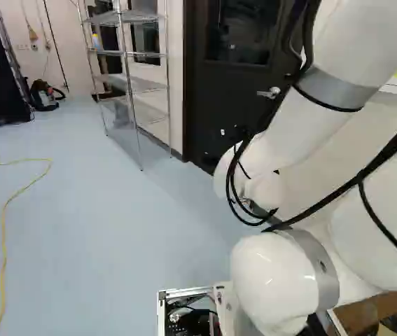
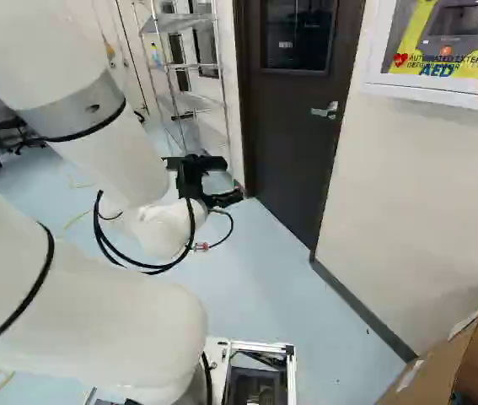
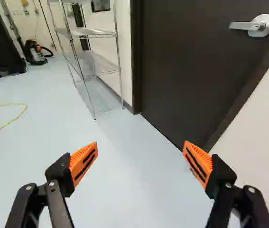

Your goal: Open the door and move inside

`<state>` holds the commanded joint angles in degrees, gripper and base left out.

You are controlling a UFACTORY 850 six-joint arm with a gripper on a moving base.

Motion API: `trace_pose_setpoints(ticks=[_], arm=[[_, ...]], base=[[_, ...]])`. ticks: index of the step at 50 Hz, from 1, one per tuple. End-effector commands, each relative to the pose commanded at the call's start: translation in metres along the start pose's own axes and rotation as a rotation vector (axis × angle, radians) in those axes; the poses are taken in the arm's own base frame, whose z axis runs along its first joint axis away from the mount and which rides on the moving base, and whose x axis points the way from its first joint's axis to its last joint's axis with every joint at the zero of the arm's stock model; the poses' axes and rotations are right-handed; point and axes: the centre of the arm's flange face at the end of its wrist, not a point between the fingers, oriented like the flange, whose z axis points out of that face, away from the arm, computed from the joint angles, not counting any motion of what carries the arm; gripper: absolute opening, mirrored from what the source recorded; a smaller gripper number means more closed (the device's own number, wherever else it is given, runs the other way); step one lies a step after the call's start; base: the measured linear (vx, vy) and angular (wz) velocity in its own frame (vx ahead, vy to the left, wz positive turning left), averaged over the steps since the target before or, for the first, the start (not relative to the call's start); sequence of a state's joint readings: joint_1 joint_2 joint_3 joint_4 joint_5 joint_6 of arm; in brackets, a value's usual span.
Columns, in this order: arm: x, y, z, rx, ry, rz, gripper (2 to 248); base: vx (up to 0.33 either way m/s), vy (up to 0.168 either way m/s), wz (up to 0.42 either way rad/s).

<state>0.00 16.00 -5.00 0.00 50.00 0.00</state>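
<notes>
My gripper [image 2: 213, 179] hangs over the floor in front of the dark door [image 2: 292, 126], left of the handle in the right base view. In the wrist view the gripper [image 3: 140, 162] stands open, its orange-padded fingers wide apart with nothing between them. The door [image 3: 186, 71] is shut in its frame, ahead of the fingers. Its silver lever handle [image 3: 253, 25] lies level, well ahead of the gripper and apart from it, near the door edge beside the pale wall. The same handle [image 1: 269, 92] shows beside the arm in the left base view.
A wire shelf rack [image 3: 91, 34] stands against the wall beside the door. To the door's other side are a pale wall [image 2: 424, 186] with a defibrillator cabinet [image 2: 441, 51] and a cardboard box [image 2: 441, 363]. A yellow cable [image 1: 5, 231] crosses the floor.
</notes>
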Motion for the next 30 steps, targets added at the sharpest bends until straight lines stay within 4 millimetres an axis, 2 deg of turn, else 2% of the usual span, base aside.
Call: trace_pose_setpoints(ticks=[30], arm=[[0.0,0.0,0.0,0.0,0.0,0.0,247]], base=[[0.0,0.004,0.015]])
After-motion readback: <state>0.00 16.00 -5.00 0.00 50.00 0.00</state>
